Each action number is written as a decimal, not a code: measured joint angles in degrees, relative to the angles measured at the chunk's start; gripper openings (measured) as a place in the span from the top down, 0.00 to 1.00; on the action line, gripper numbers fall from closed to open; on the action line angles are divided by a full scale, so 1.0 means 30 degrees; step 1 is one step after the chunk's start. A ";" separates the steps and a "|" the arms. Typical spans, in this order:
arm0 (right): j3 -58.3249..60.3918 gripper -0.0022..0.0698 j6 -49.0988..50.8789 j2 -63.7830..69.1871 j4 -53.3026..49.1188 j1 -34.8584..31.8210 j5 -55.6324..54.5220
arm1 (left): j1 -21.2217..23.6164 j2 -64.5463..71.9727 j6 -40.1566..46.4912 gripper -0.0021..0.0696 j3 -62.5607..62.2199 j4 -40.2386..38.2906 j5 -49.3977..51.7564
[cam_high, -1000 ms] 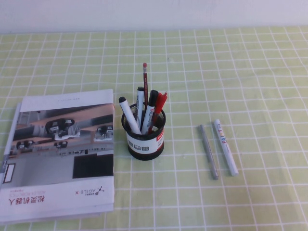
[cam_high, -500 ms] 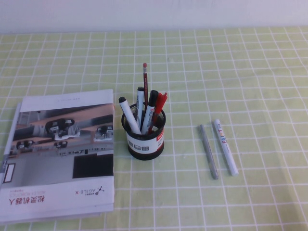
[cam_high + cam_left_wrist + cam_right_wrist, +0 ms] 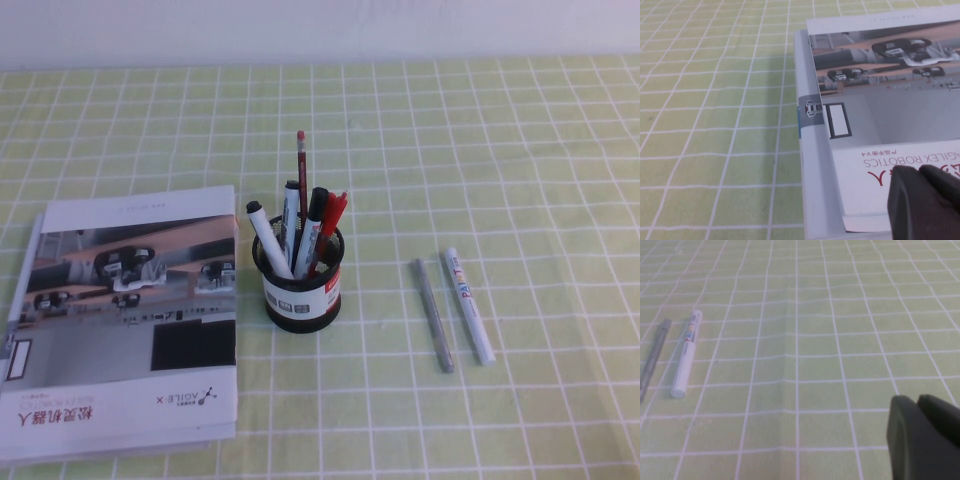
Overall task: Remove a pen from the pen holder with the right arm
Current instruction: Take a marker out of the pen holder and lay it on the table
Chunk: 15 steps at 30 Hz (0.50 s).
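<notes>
A black mesh pen holder (image 3: 300, 288) stands at the middle of the table in the high view, with several pens and a red pencil (image 3: 301, 180) upright in it. To its right a grey pen (image 3: 434, 315) and a white paint marker (image 3: 469, 304) lie flat on the cloth; the right wrist view shows the same marker (image 3: 686, 354) and grey pen (image 3: 652, 357). My right gripper (image 3: 916, 402) is shut and empty, low over bare cloth, away from both pens. My left gripper (image 3: 918, 172) is shut and empty above the booklet (image 3: 880, 120). Neither arm shows in the high view.
A stack of printed booklets (image 3: 125, 320) lies left of the pen holder, close to its side. A green checked cloth (image 3: 480, 150) covers the table up to a white wall at the back.
</notes>
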 joint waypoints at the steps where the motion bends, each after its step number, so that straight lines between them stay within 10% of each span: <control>1: 0.0000 0.99 0.0000 0.0000 0.0000 0.0000 0.0247 | 0.0000 0.0000 0.0000 0.98 0.0000 0.0000 0.0000; 15: 0.0000 0.99 -0.0012 0.0000 0.0035 0.0000 0.0475 | 0.0000 0.0000 0.0000 0.98 0.0000 0.0000 0.0000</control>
